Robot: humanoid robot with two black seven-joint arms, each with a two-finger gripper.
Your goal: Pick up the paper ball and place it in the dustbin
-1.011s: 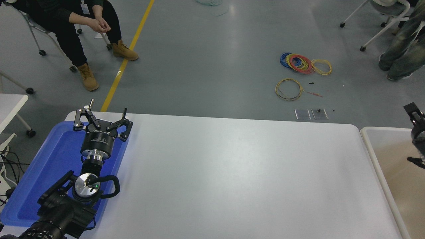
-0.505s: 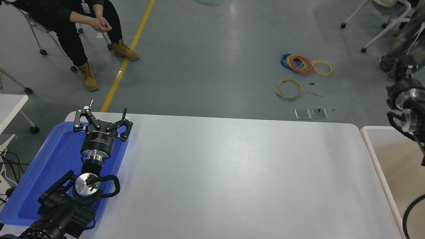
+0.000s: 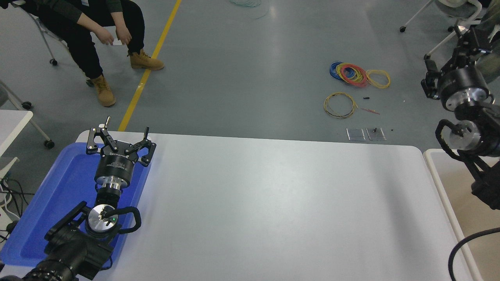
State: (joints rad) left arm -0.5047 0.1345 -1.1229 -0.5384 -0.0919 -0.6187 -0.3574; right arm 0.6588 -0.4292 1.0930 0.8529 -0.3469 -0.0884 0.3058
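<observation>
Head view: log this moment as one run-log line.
left claw open, parked over blue tray | right claw raised beyond dustbin, state unclear | paper ball not visible

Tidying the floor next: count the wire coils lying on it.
3 at least. A blue-red-yellow bundle, a yellow coil touching its right side, and a darker yellow coil nearer the table. The bundle may hold several coils.
</observation>
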